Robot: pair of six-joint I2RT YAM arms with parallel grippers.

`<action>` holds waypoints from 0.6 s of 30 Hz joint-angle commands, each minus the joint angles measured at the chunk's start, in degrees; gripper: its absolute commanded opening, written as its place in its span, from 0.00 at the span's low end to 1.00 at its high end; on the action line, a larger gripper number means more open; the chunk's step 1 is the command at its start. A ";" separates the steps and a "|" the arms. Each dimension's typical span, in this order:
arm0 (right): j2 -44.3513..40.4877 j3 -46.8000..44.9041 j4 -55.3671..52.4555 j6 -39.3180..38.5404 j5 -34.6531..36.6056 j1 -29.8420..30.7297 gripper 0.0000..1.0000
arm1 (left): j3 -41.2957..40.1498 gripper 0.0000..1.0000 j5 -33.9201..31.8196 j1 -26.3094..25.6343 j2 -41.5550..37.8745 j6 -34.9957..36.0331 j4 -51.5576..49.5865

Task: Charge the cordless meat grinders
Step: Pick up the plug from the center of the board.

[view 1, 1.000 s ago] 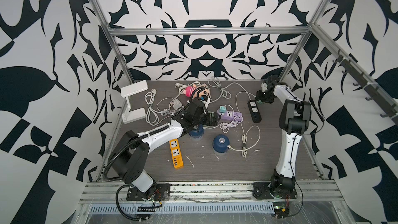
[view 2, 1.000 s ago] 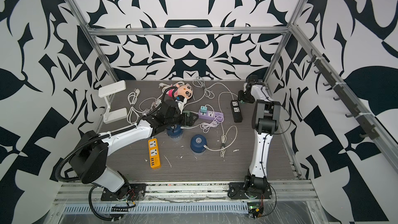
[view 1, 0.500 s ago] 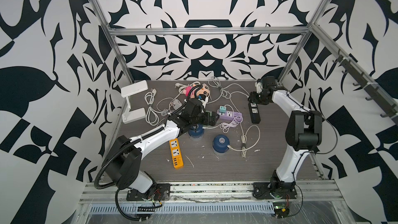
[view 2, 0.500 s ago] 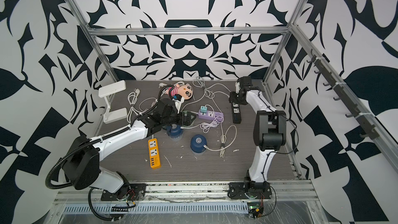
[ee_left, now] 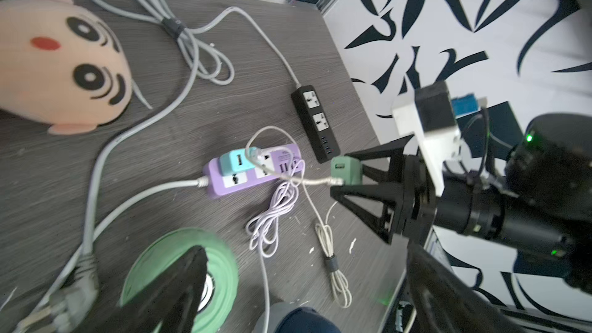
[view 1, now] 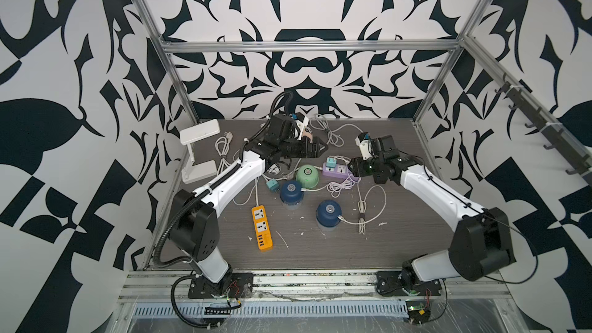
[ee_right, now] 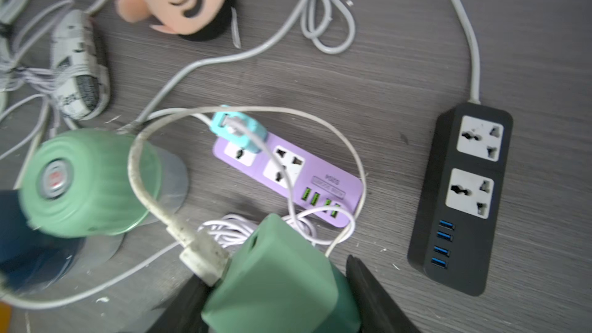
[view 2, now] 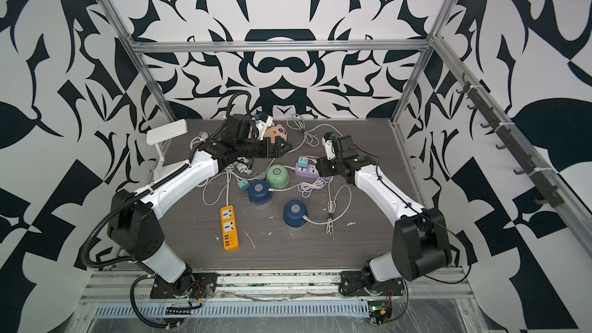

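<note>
Three cordless meat grinders stand mid-table: a mint green one (view 1: 307,177) (view 2: 277,177) (ee_right: 86,184) and two dark blue ones (view 1: 291,191) (view 2: 260,191), (view 1: 328,213) (view 2: 295,213). My left gripper (view 1: 320,150) (view 2: 285,148) (ee_left: 306,251) hangs open and empty just behind the mint grinder (ee_left: 179,283). Beside the end of the purple power strip (view 1: 338,170) (ee_right: 288,180), my right gripper (view 1: 352,171) (view 2: 320,171) (ee_right: 278,289) is shut on a green plug adapter (ee_right: 278,277) (ee_left: 346,169). A white USB cable plug (ee_right: 205,261) sits in that adapter.
A teal adapter (ee_right: 237,129) is plugged into the purple strip. A black power strip (ee_right: 461,197) (ee_left: 317,123) lies to its right, an orange one (view 1: 262,226) nearer the front. A plush doll (ee_left: 61,59), a white lamp (view 1: 198,152) and cable bundles crowd the back; a loose teal adapter lies beside the left blue grinder.
The right arm has swung from the back right corner in to the purple strip. The left gripper has pulled back from over the blue grinder, uncovering the mint one.
</note>
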 commanded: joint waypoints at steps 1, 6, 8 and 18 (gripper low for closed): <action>-4.85 -2.08 4.76 -1.66 -1.60 1.00 0.54 | 4.14 0.99 12.93 1.44 5.43 -2.38 -5.65; -9.13 -4.77 6.07 -2.21 -3.58 1.73 0.54 | 9.72 0.99 16.33 -0.32 9.48 -1.86 -9.26; -10.13 -5.26 6.33 -2.39 -4.35 1.84 0.54 | 10.83 1.00 16.37 -1.61 10.36 -1.79 -9.67; -11.99 -6.55 7.53 -1.99 -7.59 2.35 0.54 | 16.21 0.87 15.97 -6.04 15.37 -0.38 -13.42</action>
